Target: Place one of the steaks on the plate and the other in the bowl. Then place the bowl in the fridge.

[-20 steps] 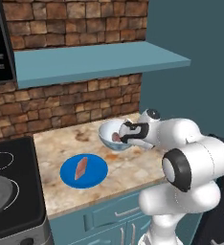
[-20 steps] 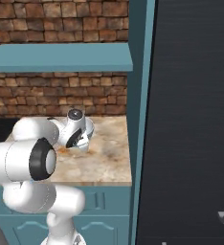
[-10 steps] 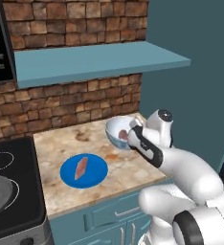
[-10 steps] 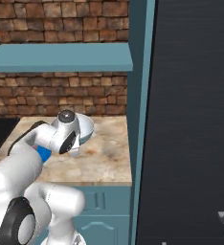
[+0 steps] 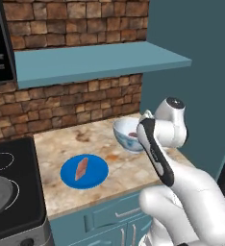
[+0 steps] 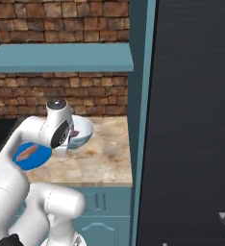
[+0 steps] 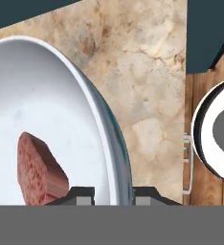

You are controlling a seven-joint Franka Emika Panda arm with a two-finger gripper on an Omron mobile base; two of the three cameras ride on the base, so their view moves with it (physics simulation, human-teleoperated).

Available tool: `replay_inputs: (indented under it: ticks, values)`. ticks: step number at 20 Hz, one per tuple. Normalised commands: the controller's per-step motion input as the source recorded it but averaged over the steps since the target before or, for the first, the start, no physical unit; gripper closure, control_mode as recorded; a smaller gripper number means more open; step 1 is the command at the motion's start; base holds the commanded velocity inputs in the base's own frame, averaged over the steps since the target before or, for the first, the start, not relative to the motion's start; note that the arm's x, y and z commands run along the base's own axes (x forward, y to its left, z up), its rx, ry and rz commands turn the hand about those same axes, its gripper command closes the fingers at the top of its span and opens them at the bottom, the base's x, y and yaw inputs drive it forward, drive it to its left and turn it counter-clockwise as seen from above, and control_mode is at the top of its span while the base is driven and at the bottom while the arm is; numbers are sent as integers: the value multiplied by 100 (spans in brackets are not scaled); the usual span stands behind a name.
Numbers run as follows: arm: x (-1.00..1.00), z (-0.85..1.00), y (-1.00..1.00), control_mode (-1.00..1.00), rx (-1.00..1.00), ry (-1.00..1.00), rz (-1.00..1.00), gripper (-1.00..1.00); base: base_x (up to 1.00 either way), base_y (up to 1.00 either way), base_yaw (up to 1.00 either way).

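End effector (image 7: 113, 195) at 6 o'clock of the hand view, fingers narrowly parted and straddling the bowl (image 7: 51, 119) rim: one tip inside the wall, one outside, so it appears clamped on the rim. One steak (image 7: 39, 172) lies inside the bowl at about 7 o'clock. Bowl looks raised just above the table (image 5: 109, 144). From the left base, the plate (image 5: 97, 175) sits at 8 o'clock of the bowl, well apart, carrying the second steak (image 5: 81, 168). Fridge (image 6: 193, 120) stands shut at 3 o'clock in the right base view. Judgement: both steaks placed; bowl transport is in hand. Next calls for an open fridge door, bowl kept level.
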Motion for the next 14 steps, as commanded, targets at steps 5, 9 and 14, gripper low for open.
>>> replay_inputs:
  ticks: [5,9,14]
  values:
    - [-92,62,-6,-100,0,-44,0,100,0,0,0]
    - [-99,66,-21,-100,-2,-14,-2,100,0,0,0]
    - [-91,61,-10,-100,-3,-7,-2,100,0,0,0]
